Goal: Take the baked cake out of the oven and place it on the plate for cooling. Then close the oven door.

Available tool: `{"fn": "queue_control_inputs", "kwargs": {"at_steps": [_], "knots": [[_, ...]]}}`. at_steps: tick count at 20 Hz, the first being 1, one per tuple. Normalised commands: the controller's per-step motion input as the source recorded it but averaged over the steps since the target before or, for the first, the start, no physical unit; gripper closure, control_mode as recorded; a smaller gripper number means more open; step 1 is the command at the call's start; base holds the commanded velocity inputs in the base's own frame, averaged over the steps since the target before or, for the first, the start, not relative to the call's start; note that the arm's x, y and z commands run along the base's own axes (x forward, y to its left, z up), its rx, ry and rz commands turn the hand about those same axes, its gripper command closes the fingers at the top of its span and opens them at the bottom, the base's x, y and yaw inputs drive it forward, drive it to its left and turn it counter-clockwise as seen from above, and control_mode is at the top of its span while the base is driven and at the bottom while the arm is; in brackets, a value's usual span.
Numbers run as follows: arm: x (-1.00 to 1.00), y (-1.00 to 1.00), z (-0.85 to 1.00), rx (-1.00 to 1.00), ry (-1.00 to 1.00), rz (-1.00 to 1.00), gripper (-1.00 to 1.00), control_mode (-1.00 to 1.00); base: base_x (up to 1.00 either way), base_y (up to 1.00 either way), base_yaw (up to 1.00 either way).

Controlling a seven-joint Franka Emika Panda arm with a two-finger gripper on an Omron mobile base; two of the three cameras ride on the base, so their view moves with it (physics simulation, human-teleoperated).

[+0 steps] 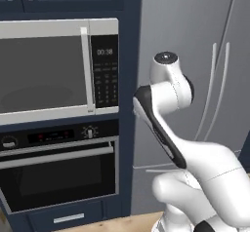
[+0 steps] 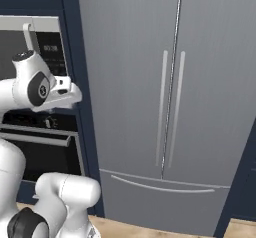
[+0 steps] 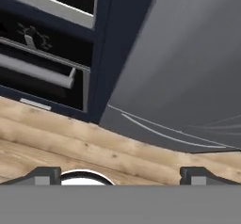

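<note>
Approach step: oven door (image 1: 58, 175) looks slightly ajar, jaws wide open & empty; next reach its handle (image 1: 56, 157), pull down.

Arm (image 1: 166, 109) folded upright, elbow bent; jaws spread wide, empty.

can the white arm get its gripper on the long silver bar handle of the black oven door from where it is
Probably yes. The black glass oven door is slightly ajar, with its long silver bar handle exposed and nothing before it. The open gripper points down at the wooden floor, so the arm must swing left.
</note>
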Motion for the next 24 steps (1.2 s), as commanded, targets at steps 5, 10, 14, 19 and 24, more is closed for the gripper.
{"fn": "queue_control_inputs", "kwargs": {"at_steps": [5,10,14,19,24], "knots": [[-0.06,0.58,-0.29,-0.23,-0.04,0.09,-1.0,-1.0,0.0,0.0,0.0],[-0.01,0.58,-0.32,-0.25,-0.11,0.12,-1.0,-1.0,0.0,0.0,0.0],[0.0,0.52,-0.31,-0.23,-0.14,0.12,-1.0,-1.0,0.0,0.0,0.0],[0.0,0.48,-0.31,-0.23,-0.13,0.15,-1.0,-1.0,0.0,0.0,0.0],[0.06,0.4,-0.39,-0.21,-0.21,0.21,-1.0,-1.0,0.0,0.0,0.0]]}}
